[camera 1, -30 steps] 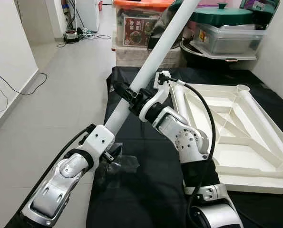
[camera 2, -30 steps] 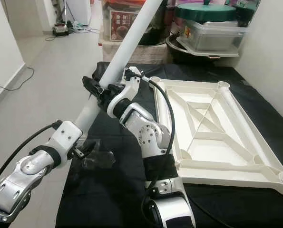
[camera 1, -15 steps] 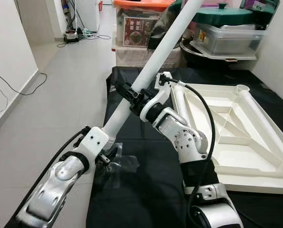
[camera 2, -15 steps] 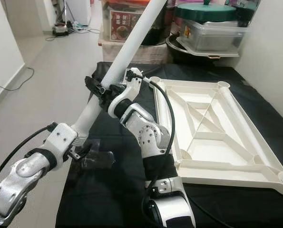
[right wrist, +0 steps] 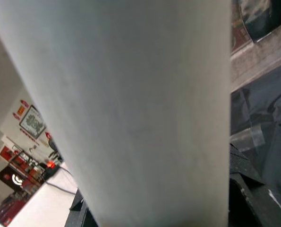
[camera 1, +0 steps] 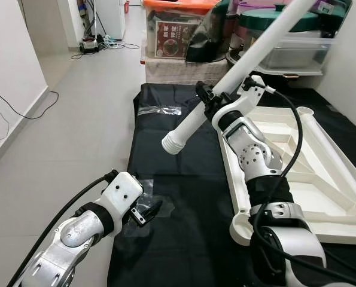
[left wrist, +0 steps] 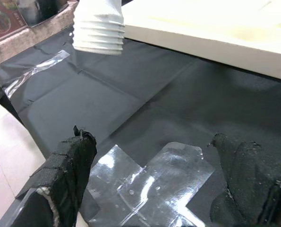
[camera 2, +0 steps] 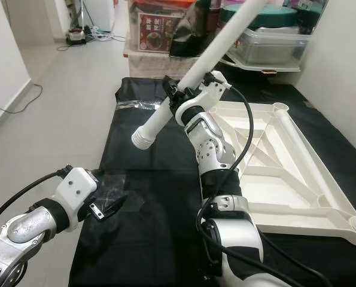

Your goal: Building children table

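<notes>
Above black sheeting point(camera 1: 183, 173), right tool point(camera 1: 209, 103) grips white leg point(camera 1: 237, 69).

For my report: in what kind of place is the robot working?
Probably a home hallway used for storage: tiled floor, lidded plastic storage boxes stacked behind, and cables along the wall.

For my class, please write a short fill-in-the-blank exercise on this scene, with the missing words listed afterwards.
1. The right hand is shut on the white ____.
2. The left hand hangs open above the ____ cloth.
3. The table leg has a ____ lower end.
4. The white tabletop lies ____ on the cloth.

Missing words: table leg; black; threaded; upside down
</notes>
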`<state>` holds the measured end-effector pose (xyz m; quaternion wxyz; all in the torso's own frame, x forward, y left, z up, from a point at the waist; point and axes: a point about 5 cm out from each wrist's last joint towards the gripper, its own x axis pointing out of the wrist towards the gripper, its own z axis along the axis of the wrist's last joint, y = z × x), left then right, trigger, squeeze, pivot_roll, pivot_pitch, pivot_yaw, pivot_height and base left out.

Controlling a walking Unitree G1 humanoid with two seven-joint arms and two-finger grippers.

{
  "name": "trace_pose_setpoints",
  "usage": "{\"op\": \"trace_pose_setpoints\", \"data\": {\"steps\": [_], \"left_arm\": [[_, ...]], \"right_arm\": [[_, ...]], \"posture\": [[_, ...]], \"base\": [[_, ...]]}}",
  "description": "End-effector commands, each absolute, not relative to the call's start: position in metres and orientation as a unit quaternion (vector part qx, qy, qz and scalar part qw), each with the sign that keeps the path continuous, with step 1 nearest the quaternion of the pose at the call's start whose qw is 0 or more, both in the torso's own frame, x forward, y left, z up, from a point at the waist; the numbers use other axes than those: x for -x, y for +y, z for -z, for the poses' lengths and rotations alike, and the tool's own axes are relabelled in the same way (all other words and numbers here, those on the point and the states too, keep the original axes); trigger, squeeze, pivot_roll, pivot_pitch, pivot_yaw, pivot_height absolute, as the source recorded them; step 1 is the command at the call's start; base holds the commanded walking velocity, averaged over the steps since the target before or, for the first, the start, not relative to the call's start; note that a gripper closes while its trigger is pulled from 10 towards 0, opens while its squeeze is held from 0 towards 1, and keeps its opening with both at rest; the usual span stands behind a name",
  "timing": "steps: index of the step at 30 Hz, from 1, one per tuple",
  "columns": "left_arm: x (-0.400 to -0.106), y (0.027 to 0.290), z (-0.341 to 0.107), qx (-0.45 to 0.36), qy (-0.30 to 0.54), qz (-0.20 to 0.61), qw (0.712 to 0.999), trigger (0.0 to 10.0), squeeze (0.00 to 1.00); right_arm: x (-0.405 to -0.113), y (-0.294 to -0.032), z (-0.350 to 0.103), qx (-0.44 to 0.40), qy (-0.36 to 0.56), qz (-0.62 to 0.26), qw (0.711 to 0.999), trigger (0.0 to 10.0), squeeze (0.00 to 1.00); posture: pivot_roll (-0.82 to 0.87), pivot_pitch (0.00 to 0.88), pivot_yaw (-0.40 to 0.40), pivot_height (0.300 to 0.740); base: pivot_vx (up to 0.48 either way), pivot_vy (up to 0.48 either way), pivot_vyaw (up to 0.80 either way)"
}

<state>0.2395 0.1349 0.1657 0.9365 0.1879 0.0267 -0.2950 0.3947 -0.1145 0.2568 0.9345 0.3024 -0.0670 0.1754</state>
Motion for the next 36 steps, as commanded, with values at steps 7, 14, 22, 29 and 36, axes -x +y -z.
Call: {"op": "trace_pose_setpoints", "data": {"steps": [7,14,22,29,36], "left_arm": [[-0.245,0.138,-0.161,-0.19,0.027,0.266,0.945,10.0,0.0],[-0.245,0.14,-0.16,-0.168,0.021,0.241,0.956,10.0,0.0],[-0.247,0.145,-0.159,-0.155,0.015,0.217,0.964,10.0,0.0],[-0.244,0.145,-0.159,-0.14,0.015,0.242,0.96,10.0,0.0],[-0.235,0.153,-0.168,-0.121,0.014,0.289,0.95,10.0,0.0]], "right_arm": [[-0.392,-0.105,-0.27,-0.3,-0.096,-0.212,0.925,0.0,0.0],[-0.394,-0.104,-0.27,-0.3,-0.105,-0.22,0.922,0.0,0.0],[-0.384,-0.089,-0.275,-0.302,-0.125,-0.286,0.901,0.0,0.0],[-0.368,-0.072,-0.279,-0.283,-0.129,-0.398,0.863,0.0,0.0],[-0.34,-0.063,-0.273,-0.225,-0.109,-0.558,0.791,0.0,0.0]], "posture": [[0.06,0.0,-0.075,0.74],[0.06,0.0,-0.079,0.74],[0.07,0.0,-0.079,0.74],[0.07,0.0,-0.073,0.74],[0.07,0.0,-0.076,0.74]], "base": [[0.0,0.0,0.0],[0.0,0.0,0.0],[0.0,0.0,0.0],[0.0,0.0,0.0],[0.0,0.0,0.0]]}}
